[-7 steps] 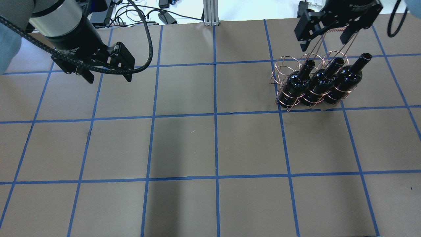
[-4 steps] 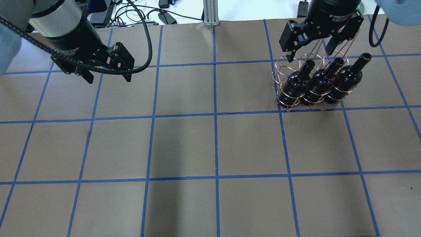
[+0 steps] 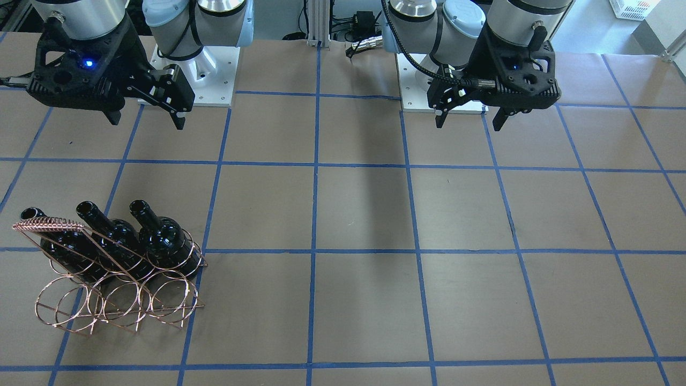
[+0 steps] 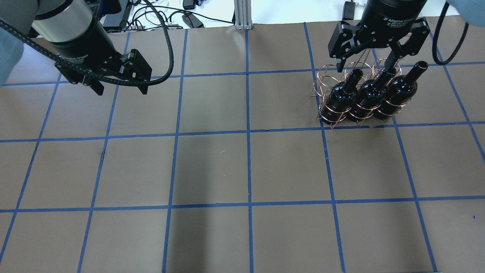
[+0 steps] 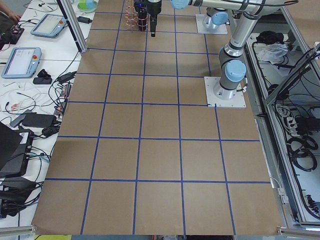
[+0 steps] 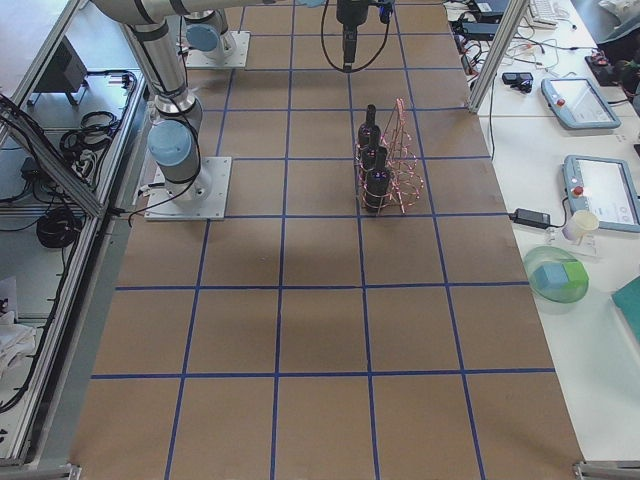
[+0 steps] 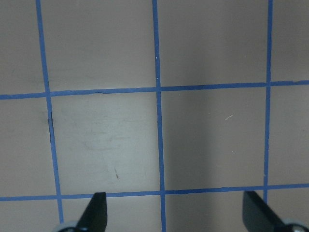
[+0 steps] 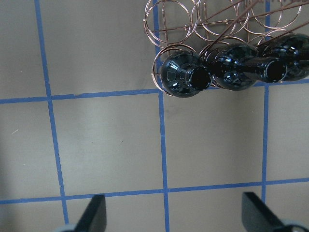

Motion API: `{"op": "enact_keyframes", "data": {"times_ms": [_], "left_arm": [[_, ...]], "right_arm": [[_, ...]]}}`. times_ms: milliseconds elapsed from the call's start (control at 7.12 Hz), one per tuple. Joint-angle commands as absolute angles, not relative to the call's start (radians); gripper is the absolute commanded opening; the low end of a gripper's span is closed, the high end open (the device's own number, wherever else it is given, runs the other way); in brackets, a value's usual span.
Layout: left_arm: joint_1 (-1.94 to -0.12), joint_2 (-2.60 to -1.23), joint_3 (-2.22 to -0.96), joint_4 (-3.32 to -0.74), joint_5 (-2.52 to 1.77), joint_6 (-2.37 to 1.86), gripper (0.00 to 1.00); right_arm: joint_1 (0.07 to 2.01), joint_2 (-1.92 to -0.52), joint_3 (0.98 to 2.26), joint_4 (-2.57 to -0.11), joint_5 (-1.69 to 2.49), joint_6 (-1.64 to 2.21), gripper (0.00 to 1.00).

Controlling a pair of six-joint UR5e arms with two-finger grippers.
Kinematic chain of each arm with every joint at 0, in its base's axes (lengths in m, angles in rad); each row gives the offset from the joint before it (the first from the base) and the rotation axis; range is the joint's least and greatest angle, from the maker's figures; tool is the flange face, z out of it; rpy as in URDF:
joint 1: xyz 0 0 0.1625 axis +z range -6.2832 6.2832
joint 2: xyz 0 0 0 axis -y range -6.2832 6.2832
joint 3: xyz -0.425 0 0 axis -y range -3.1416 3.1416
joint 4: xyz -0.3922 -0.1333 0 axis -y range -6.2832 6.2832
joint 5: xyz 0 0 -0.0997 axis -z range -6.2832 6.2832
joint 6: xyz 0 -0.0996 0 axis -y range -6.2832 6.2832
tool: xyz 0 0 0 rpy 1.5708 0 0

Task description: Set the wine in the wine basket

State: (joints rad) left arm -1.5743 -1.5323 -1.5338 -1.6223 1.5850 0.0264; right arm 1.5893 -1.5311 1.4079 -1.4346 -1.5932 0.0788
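Three near-black wine bottles [image 4: 343,96] [image 4: 369,94] [image 4: 398,91] stand in one row of the copper wire wine basket [image 4: 325,81] at the far right of the table. The basket's other row of loops [image 3: 107,303] holds nothing. My right gripper [image 4: 367,63] is open and empty, raised above the basket. Its wrist view shows the bottle mouths [image 8: 199,77] and wire loops [image 8: 169,19] from above. My left gripper [image 4: 122,91] is open and empty over bare table at the far left, well away from the basket. The left wrist view shows only its fingertips [image 7: 96,212] and the table.
Brown paper with a blue tape grid [image 4: 248,132] covers the table. Both robot bases [image 3: 193,80] [image 3: 445,80] stand at the robot's edge. An aluminium post [image 4: 242,15] and cables [image 4: 189,19] are at the operators' far edge. Tablets [image 6: 575,100] lie on the side bench.
My right gripper has swung level and moved down the view to above the basket, still open. My left gripper has drifted slightly left. Bottles and basket have not moved.
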Motion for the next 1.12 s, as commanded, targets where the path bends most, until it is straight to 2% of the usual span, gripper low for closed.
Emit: {"op": "enact_keyframes", "data": {"times_ms": [0,982], "left_arm": [[-1.575,-1.531,-1.531,-1.623,1.601,0.026,1.0],[-1.577,-1.534,-1.539,-1.623,1.592,0.012,1.0]], "right_arm": [[1.591,-1.531,1.408,-1.453,-1.592,0.084,1.0],[1.589,-1.531,1.41,-1.46,-1.598,0.078,1.0]]}}
